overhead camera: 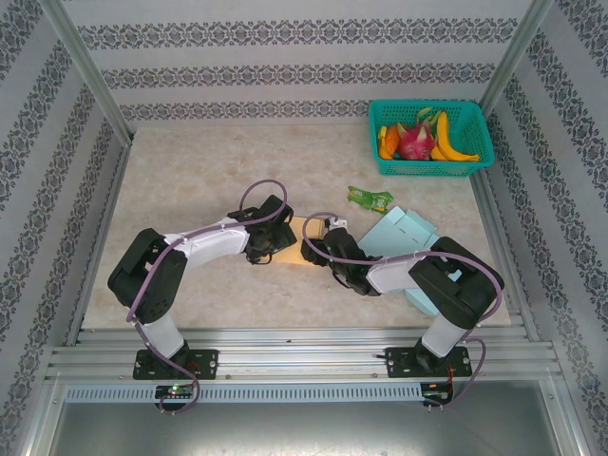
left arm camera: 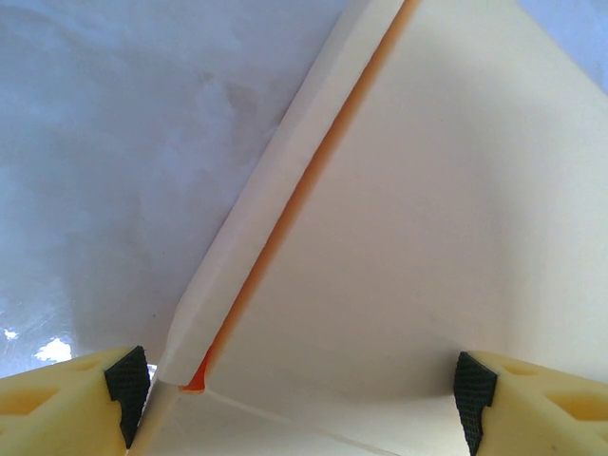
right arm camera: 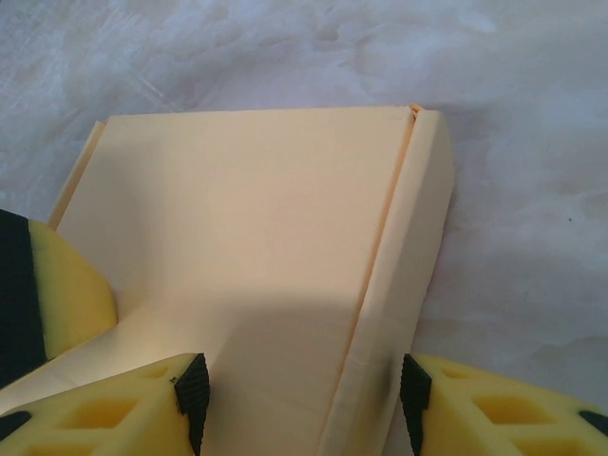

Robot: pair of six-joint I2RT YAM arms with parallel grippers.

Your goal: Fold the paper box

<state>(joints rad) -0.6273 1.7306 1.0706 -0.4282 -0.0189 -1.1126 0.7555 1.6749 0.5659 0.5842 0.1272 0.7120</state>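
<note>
Straddling the paper box (overhead camera: pixel 296 231) at mid-table, one gripper on each side.
Your left gripper (left arm camera: pixel 300 385) stands wide, with the box's panel spanning from pad to pad. Your right gripper (right arm camera: pixel 304 389) is parted around the raised side flap (right arm camera: pixel 404 247). You cannot tell whether either one presses the card. Bare table (overhead camera: pixel 190 180) lies to the left and beyond. A green packet (overhead camera: pixel 370 199) and a pale blue box (overhead camera: pixel 404 233) sit near on the right, and the fruit basket (overhead camera: pixel 429 138) is well apart.
</note>
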